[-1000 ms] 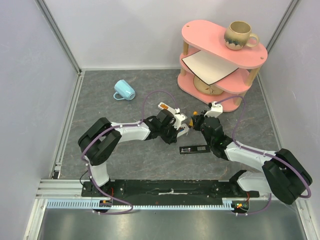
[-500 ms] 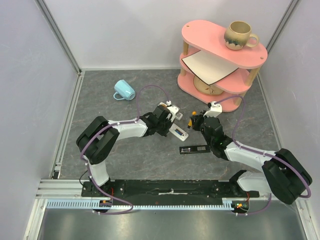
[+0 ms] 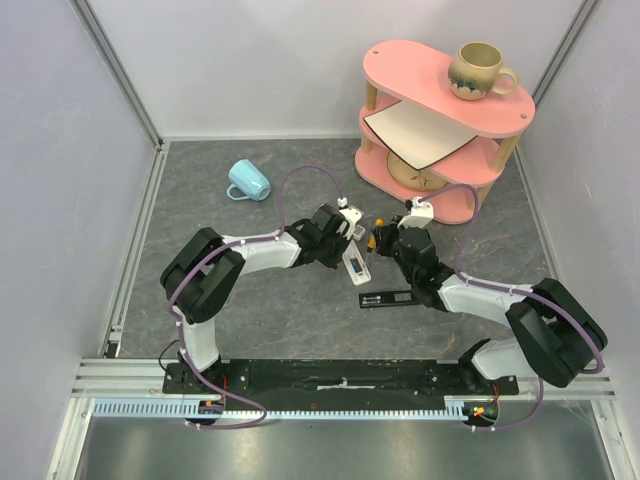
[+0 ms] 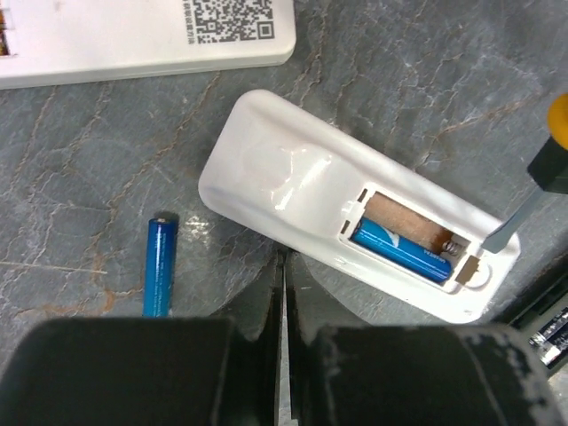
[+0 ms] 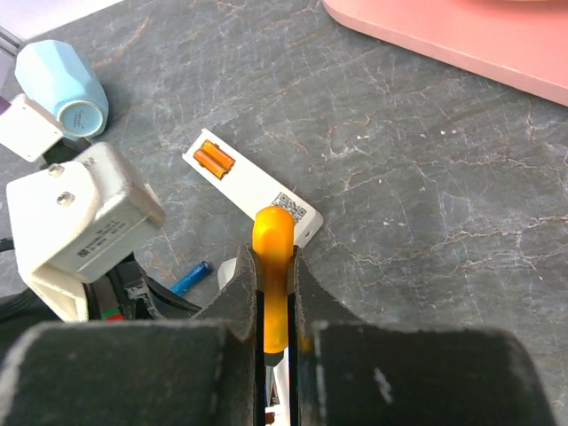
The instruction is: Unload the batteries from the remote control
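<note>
Left fingers (image 4: 262, 324) pressed together, tips at the near edge of the white remote (image 4: 293, 182). Right fingers (image 5: 235, 302) clamped on the screwdriver (image 5: 272, 257), blade at the spring end of the open bay. One blue battery (image 4: 404, 251) sits in the bay, another battery (image 4: 160, 266) lies loose on the table (image 4: 106, 160) beside the remote.

No word can be read in full. You see a QR code (image 4: 240, 18) printed on the white remote (image 4: 106, 40) with the orange batteries — the small print beside it is illegible. White lettering on the blue battery (image 4: 404, 250) in the open remote (image 4: 284, 173) — too blurred to read.
</note>
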Controlling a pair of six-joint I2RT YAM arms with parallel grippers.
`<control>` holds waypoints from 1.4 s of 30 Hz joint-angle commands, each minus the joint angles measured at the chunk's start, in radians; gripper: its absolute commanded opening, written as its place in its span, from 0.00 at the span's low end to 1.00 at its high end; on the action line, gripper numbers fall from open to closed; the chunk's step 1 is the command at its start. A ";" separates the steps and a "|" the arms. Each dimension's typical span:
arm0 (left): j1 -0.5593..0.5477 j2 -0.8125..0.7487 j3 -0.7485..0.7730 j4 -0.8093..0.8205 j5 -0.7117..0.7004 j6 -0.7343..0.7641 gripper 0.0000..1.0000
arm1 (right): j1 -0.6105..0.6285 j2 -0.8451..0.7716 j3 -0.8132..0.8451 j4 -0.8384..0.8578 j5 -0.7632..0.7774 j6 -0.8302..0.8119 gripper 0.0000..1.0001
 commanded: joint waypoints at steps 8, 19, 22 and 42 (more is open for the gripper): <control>0.002 0.007 -0.008 -0.035 0.125 -0.025 0.02 | 0.010 0.041 0.066 0.088 0.014 -0.006 0.00; 0.001 -0.048 -0.116 0.014 0.223 -0.056 0.02 | 0.027 0.140 0.094 0.086 0.095 0.009 0.00; -0.001 -0.045 -0.114 0.022 0.255 -0.052 0.02 | 0.028 0.153 0.096 0.088 0.103 0.011 0.00; 0.001 -0.006 -0.076 -0.001 0.254 -0.051 0.02 | 0.025 0.271 0.013 0.252 -0.064 0.236 0.00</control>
